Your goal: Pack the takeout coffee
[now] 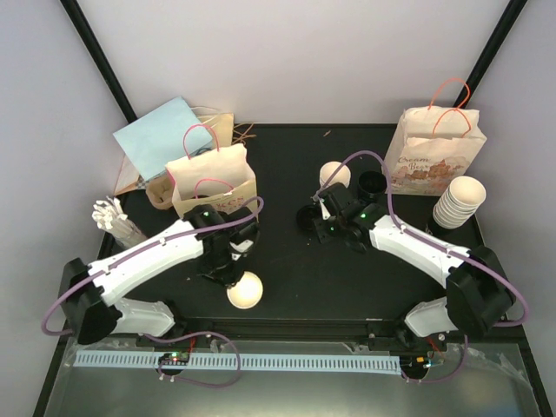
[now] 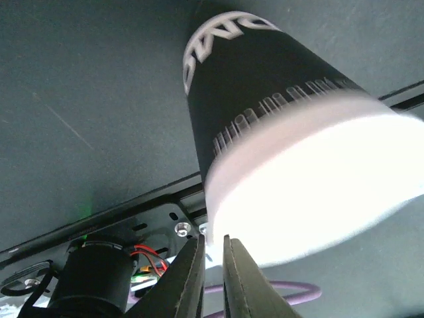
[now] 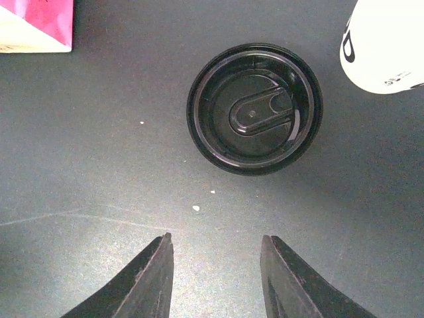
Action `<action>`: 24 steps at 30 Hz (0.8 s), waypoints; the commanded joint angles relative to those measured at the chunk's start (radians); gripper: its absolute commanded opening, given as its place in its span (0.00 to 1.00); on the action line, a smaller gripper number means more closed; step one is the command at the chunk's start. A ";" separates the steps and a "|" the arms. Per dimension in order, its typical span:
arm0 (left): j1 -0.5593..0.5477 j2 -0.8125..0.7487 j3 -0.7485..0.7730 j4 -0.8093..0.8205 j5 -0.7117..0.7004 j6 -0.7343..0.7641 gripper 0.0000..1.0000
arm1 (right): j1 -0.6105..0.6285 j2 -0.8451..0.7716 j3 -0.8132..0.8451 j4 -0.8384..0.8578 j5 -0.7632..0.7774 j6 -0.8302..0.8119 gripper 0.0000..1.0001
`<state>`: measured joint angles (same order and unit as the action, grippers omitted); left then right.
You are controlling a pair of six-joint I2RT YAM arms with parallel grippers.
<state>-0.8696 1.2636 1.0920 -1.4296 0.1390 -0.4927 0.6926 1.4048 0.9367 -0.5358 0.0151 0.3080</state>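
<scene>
From the top camera I saw my left claw (image 1: 233, 271) hanging over a takeout cup (image 1: 244, 291) that showed only as a bright white disc, close to the near edge of the tabletop (image 1: 287, 261). The left wrist camera gave what the top one could not: the cup's black sleeve with white lettering running away from the claw, and its wide white end right at the fingers (image 2: 191, 271). That end was blurred and washed out. The fingers stood narrow, almost together, with their tips at the cup's rim, and I could not tell whether the rim was pinched between them. Just behind the tips that view also showed the metal rail of the near edge, so there was little room on that side. My right claw (image 3: 215, 262) stood partly open with nothing between its fingers, low over bare tabletop. Straight ahead of it, apart from both fingertips, a black lid (image 3: 255, 109) lay flat with its oval sip tab showing, a detail that was only a dark blot from above. A second white cup (image 3: 384, 46) sat ahead and to the right of this claw, near the lid but not touching it. Ahead and to the left was the corner of a paper bag (image 3: 36, 23). Only the top view showed the open dark stretch between the two claws, and the stack of cups (image 1: 459, 201) and a printed bag (image 1: 434, 152) far behind the right claw by the back corner.
</scene>
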 commanded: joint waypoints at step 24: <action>0.086 -0.014 0.140 -0.023 0.041 0.104 0.77 | 0.001 0.028 -0.018 0.064 0.001 -0.043 0.40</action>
<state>-0.7910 1.3235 1.1614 -1.4395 0.1871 -0.3740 0.6926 1.4014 0.8955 -0.5041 -0.0059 0.2863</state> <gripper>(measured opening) 0.748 0.394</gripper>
